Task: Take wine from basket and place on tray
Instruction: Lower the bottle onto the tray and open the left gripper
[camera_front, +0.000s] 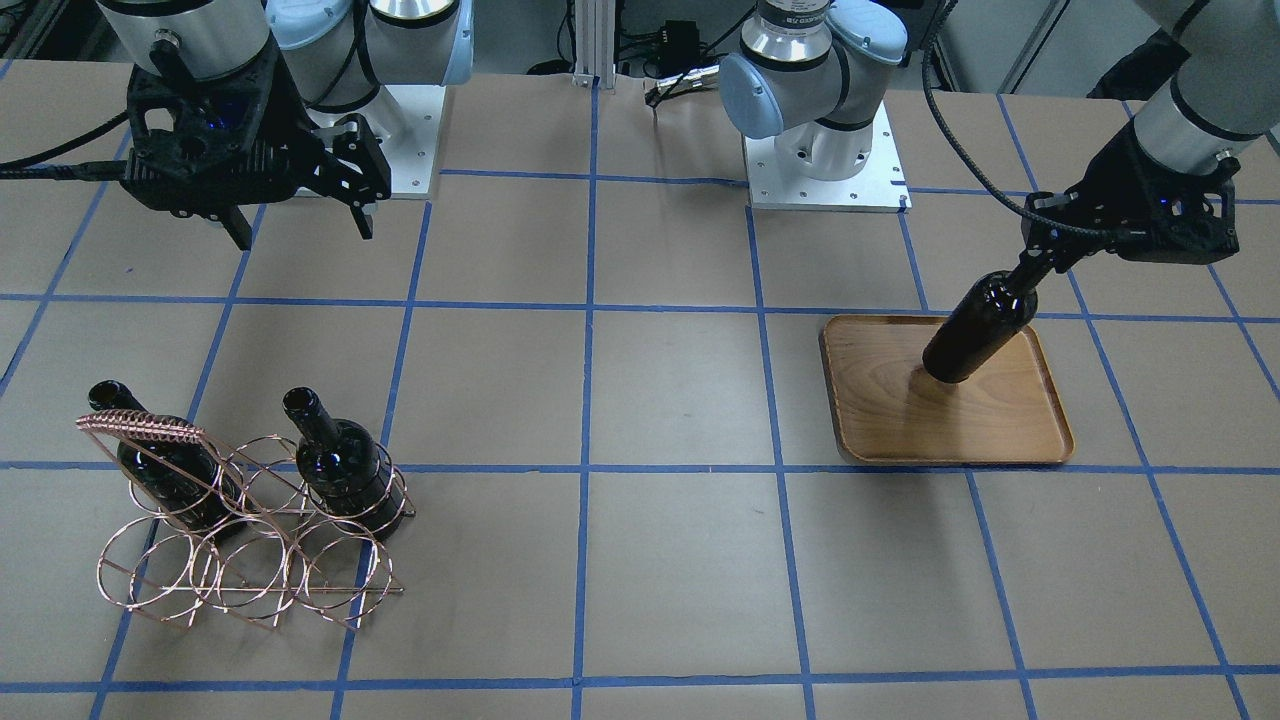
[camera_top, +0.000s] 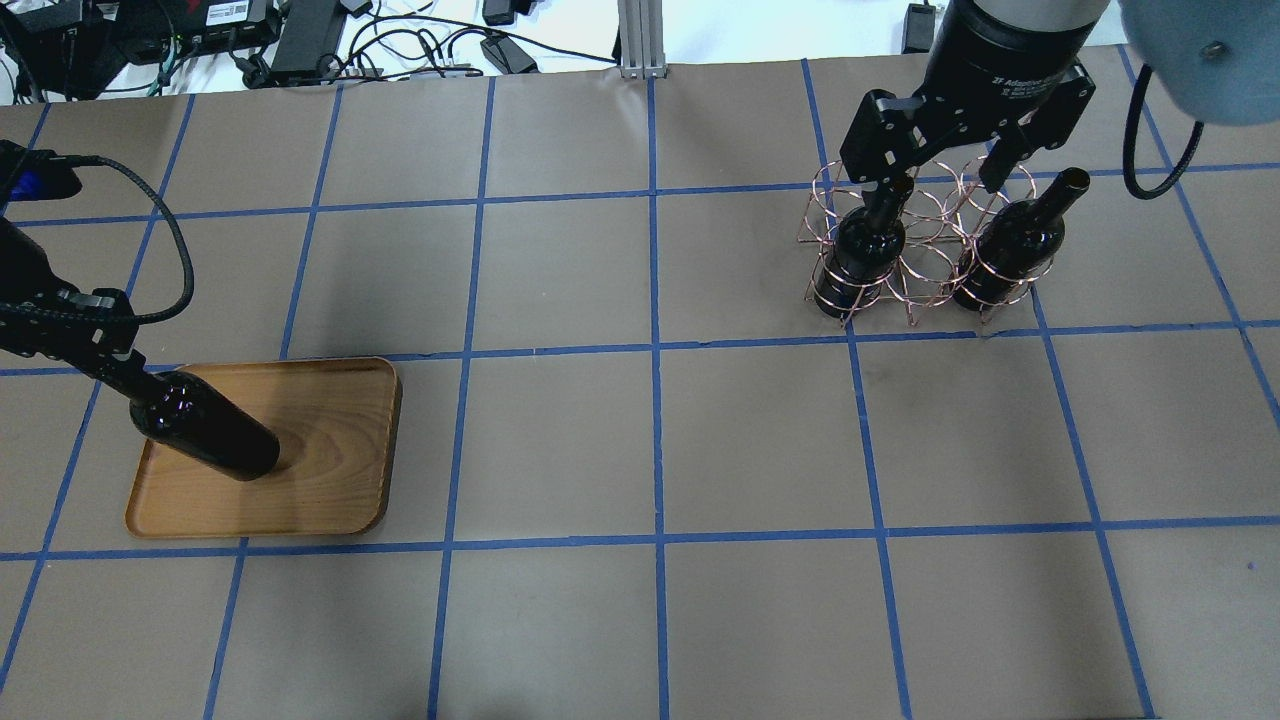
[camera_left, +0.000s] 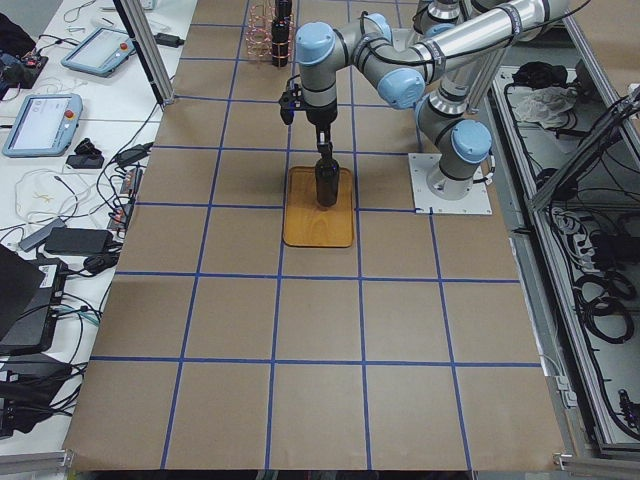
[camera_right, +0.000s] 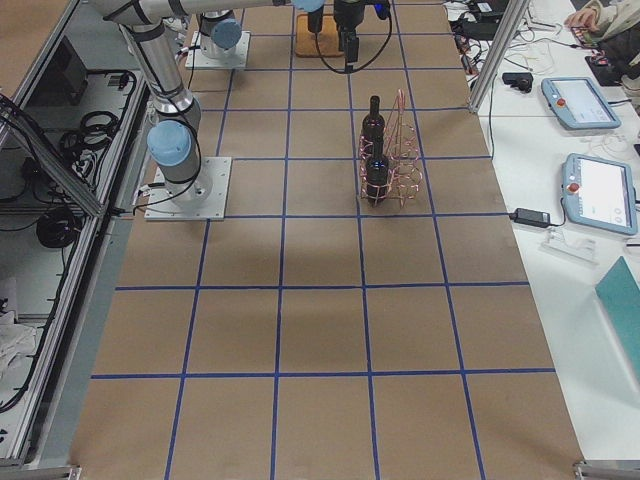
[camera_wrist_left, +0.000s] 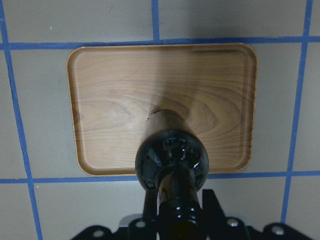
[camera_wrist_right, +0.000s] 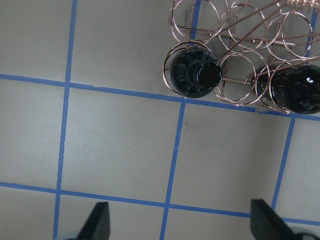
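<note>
Now: left pincer (camera_front: 1040, 262) pinching the neck of the wine (camera_front: 978, 338), pressed onto the glass just below the mouth. Bottle hangs near upright over the middle of the tray (camera_front: 1000, 430), base at or just above the wood (contact not readable in any view; the wrist view shows shadow close round the base). Tray lies flat on the surface (camera_front: 680, 380), well apart from the basket (camera_front: 140, 425). Right pincer (camera_front: 303, 230) spread, holding nothing, raised high near the basket. A second bottle (camera_front: 345, 465) and a third bottle (camera_front: 165, 470) stand in its rings, an empty ring between them.

Risks, as judged:
- Letting go with the base clear of the wood, or with any lean, would drop or tip a tall glass bottle.
- Smooth glass on smooth wood may skid.
- Fingers parting unevenly, or lifting off at a slant, could drag the neck and topple it.
- Pressing down too far would jam the base and shift the tray.
</note>
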